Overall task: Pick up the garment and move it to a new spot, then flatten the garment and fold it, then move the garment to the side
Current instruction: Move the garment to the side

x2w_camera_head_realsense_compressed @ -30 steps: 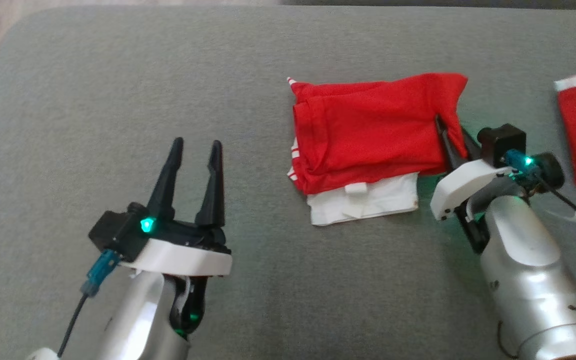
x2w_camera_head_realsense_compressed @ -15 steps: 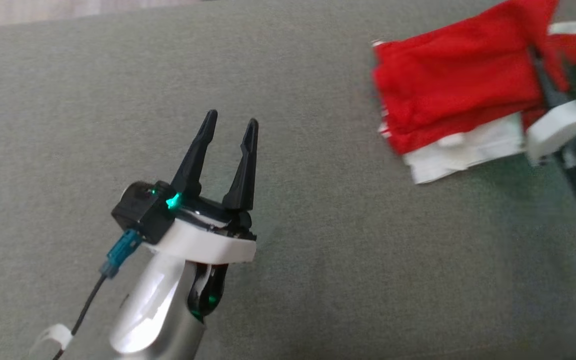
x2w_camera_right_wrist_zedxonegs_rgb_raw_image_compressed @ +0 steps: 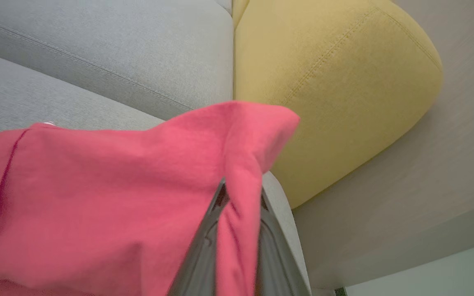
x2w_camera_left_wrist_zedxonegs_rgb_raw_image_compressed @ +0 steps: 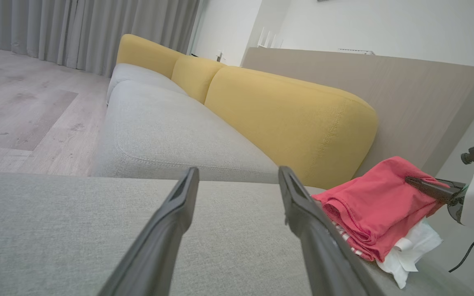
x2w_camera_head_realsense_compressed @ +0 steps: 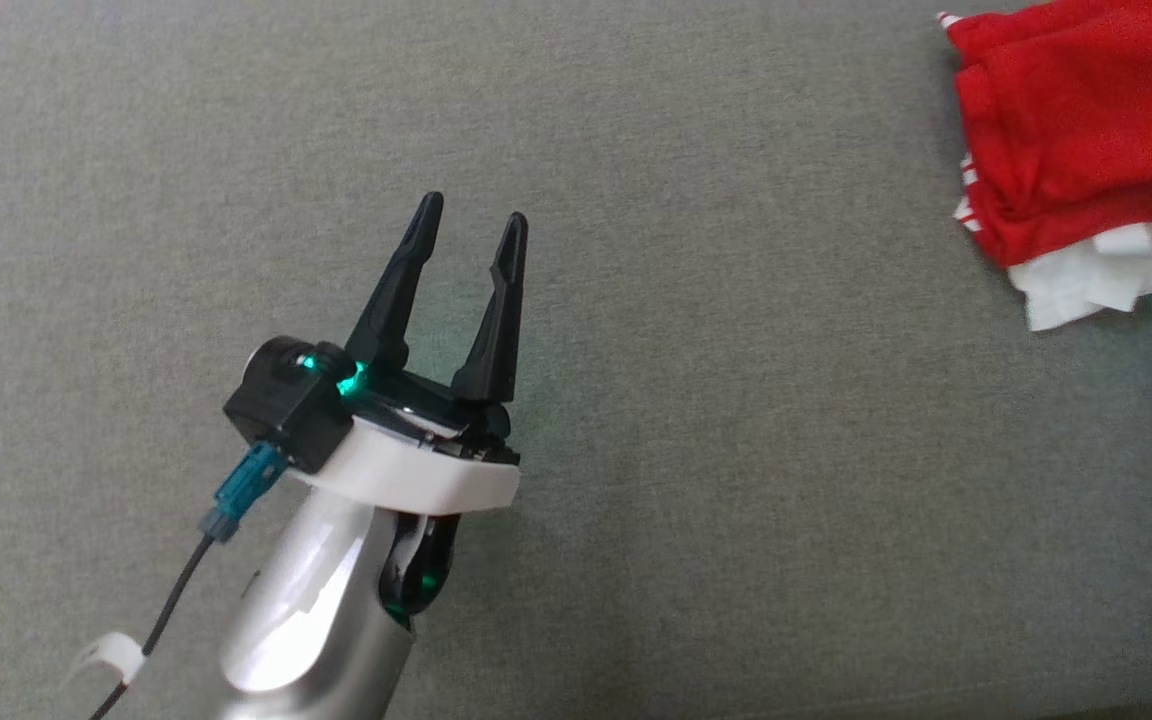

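**Folded stack in the R grip: last leg, by the look of it**

R gripper (x2w_camera_left_wrist_zedxonegs_rgb_raw_image_compressed: 416,181) has its jaws clamped on a raised corner of the garment (x2w_camera_head_realsense_compressed: 1086,130). The right wrist view shows red cloth pinched between them. The garment is a folded stack, red layers on top and white panel poking out below. It's at the far right of the grey seat (x2w_camera_head_realsense_compressed: 636,500) in the head view, near the seat's edge in the left wrist view. Can't tell if the stack is lifted or dragging.

My read: pick-up, flatten & fold look done, and the move to the side is the step in hand. Left to do: set it down, let go.

L gripper (x2w_camera_head_realsense_compressed: 471,215) hovers over bare grey fabric, well apart from the garment, jaws wide apart, nothing in them.

Around: sofa w/ yellow back cushions (x2w_camera_left_wrist_zedxonegs_rgb_raw_image_compressed: 290,119), wood panel (x2w_camera_left_wrist_zedxonegs_rgb_raw_image_compressed: 385,78) behind, floor (x2w_camera_left_wrist_zedxonegs_rgb_raw_image_compressed: 23,102), curtains (x2w_camera_left_wrist_zedxonegs_rgb_raw_image_compressed: 76,28). No obstacle visible. Risk I'd flag: held by one corner, the stack could slump open or slide off the edge.
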Motion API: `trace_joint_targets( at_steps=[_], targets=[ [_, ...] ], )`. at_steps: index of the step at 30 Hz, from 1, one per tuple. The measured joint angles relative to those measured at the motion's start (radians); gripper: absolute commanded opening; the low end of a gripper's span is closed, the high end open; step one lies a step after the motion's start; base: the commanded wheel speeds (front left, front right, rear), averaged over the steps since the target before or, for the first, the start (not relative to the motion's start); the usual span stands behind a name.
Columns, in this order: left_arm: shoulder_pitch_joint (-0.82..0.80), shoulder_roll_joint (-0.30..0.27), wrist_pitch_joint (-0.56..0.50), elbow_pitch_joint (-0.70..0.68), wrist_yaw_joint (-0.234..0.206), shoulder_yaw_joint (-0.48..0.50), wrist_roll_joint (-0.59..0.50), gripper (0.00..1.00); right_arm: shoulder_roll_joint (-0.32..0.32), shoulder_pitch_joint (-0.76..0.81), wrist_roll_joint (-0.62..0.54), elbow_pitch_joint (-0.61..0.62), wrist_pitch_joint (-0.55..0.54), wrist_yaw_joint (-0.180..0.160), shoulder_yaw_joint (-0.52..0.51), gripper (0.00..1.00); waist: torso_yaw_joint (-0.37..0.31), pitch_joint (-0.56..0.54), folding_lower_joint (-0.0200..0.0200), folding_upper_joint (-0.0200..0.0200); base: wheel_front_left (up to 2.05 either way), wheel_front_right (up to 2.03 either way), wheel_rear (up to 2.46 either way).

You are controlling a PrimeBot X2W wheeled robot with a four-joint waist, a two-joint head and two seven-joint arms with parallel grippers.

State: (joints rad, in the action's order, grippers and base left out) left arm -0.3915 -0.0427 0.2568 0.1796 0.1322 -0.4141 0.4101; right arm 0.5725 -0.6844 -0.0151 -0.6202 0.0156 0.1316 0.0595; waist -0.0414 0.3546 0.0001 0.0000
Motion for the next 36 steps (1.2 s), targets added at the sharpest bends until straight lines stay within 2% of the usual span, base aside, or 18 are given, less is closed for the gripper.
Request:
trace_joint_targets(
  at_steps=[8, 9, 10, 16, 22, 28, 36],
  targets=[
    [-0.017, 0.0, 0.0, 0.001, 0.0, 0.01, -0.008, 1.0, 0.002, 0.001, -0.08, -0.042, -0.03, 0.0, -0.123, 0.0, 0.025, 0.033, 0.0001, 0.0, 0.0, 0.0, 0.0],
    [-0.017, 0.0, 0.0, 0.001, 0.0, 0.012, -0.008, 1.0, -0.002, 0.002, -0.084, -0.044, -0.03, 0.0, -0.139, 0.47, 0.026, 0.034, 0.0, 0.0, 0.0, 0.0, 0.0],
    [-0.017, 0.0, 0.0, 0.002, 0.0, 0.014, -0.008, 1.0, -0.007, 0.002, -0.09, -0.044, -0.029, 0.0, -0.147, 1.0, 0.027, 0.034, 0.0, 0.0, 0.0, 0.0, 0.0],
    [-0.016, 0.0, 0.0, 0.011, 0.0, 0.035, -0.018, 1.0, -0.07, 0.002, -0.13, -0.005, -0.012, 0.0, -0.194, 1.0, 0.02, 0.007, 0.0, 0.0, 0.0, 0.0, 0.0],
    [-0.002, 0.001, 0.0, 0.015, 0.0, 0.093, -0.042, 1.0, -0.14, 0.005, -0.133, 0.059, -0.001, 0.0, -0.166, 1.0, 0.011, -0.054, -0.0001, 0.0, 0.0, 0.0, 0.0],
    [0.077, 0.001, 0.0, 0.007, 0.0, 0.182, -0.051, 1.0, -0.23, 0.039, -0.052, 0.141, 0.021, 0.0, -0.119, 1.0, 0.013, -0.132, -0.0002, 0.0, 0.0, 0.0, 0.0],
    [0.178, 0.0, 0.0, -0.002, 0.0, 0.264, -0.066, 1.0, -0.388, 0.118, 0.08, 0.261, 0.041, 0.0, -0.078, 1.0, 0.027, -0.241, -0.0003, 0.0, 0.0, 0.0, 0.0]
  ],
)
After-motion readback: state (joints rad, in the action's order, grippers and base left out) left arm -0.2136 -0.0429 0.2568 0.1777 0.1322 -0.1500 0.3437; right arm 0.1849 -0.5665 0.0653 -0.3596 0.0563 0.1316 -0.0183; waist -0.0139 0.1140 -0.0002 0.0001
